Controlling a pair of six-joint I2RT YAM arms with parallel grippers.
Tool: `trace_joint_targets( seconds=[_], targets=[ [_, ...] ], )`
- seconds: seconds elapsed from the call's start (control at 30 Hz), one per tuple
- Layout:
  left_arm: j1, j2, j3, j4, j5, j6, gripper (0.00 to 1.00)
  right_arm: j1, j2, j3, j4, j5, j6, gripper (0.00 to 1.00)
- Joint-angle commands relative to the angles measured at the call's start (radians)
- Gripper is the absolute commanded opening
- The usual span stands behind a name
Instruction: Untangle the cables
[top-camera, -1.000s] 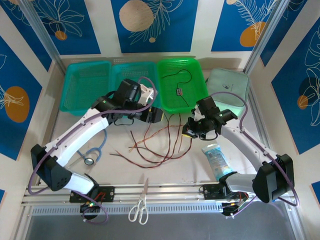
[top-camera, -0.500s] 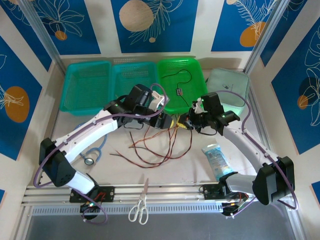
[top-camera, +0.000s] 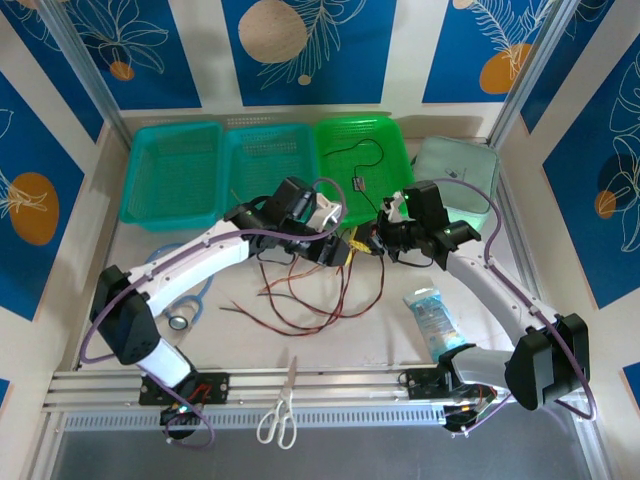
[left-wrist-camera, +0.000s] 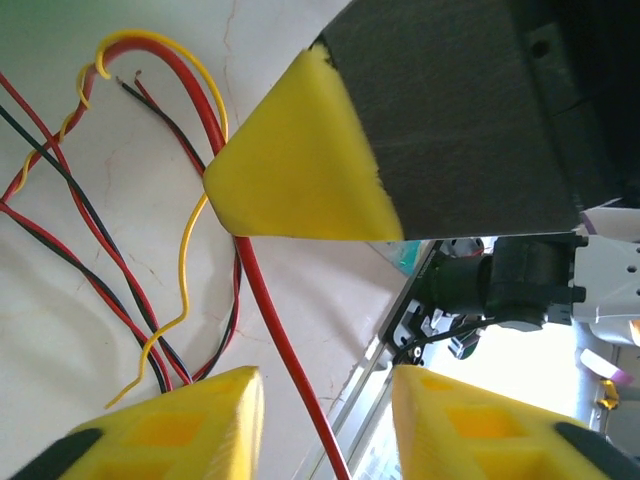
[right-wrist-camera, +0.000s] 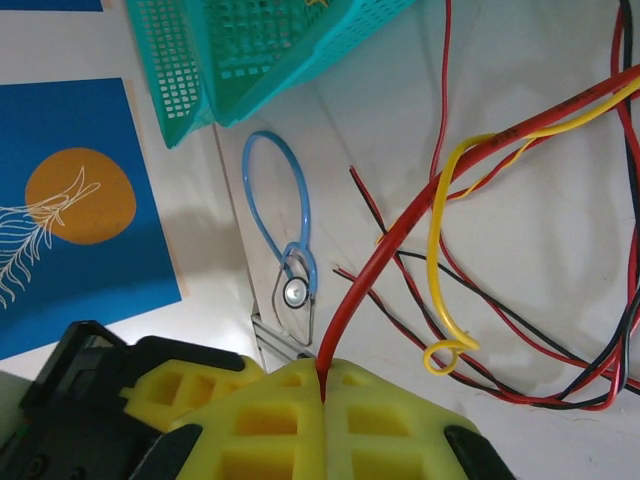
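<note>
1. The cables (top-camera: 318, 296) look very light, limp and smooth-skinned. I judge they will bend wherever they are pulled, keep a little of their curl, and slide through any loose pinch. Tugging one is likely to drag its neighbours along and tighten the crossings.
2. The best place to take hold is probably a straight stretch clear of crossings, or close to a free end, with the wire pinched squarely across the pads. The red cable (right-wrist-camera: 350, 300) is thicker than the rest, so it should be the easiest to grip firmly.
3. The right gripper (right-wrist-camera: 322, 378) is closed tight on the red cable, which comes out of the seam between its yellow pads and rises clear of the table (top-camera: 380, 345).
4. The left gripper (left-wrist-camera: 322, 400) has its fingers well apart and grips nothing. The red cable runs through the gap between them, apparently touching neither.
5. The loose heap lies mid-table between the two arms, just near of the green basket (top-camera: 395, 135). Both grippers are at its far edge. The stethoscope (top-camera: 180, 322) lies well apart to the left.
6. The yellow cable (right-wrist-camera: 431, 260) follows the red one for a stretch, then drops away in a loop and ends in a small curl. The other wires are thinner, red and dark, and lie in wide loops that cross one another.
</note>
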Motion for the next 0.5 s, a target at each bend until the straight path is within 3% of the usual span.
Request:
trace_joint_targets(
  seconds=[0.0, 0.1, 0.27, 0.3, 0.4, 0.47],
  targets=[
    [-0.018, 0.022, 0.004, -0.007, 0.005, 0.015, 0.33, -0.007, -0.017, 0.03, 0.021, -0.046, 0.021, 0.0],
    [-0.02, 0.028, 0.004, -0.009, -0.001, 0.015, 0.29, -0.01, -0.018, 0.03, 0.028, -0.05, 0.024, 0.0],
    [-0.019, 0.031, 0.02, -0.012, -0.017, 0.014, 0.01, -0.016, -0.021, 0.037, 0.024, -0.06, 0.015, 0.0],
    [-0.019, 0.03, 0.03, -0.018, -0.022, 0.014, 0.0, -0.018, -0.027, 0.036, 0.025, -0.062, 0.013, 0.05],
    [-0.018, 0.036, 0.059, -0.023, -0.023, 0.004, 0.0, -0.025, -0.065, 0.024, 0.033, -0.049, 0.006, 0.31],
    [-0.017, 0.039, 0.065, -0.007, -0.013, -0.017, 0.0, -0.035, -0.103, 0.017, 0.032, -0.035, 0.002, 0.36]
  ],
)
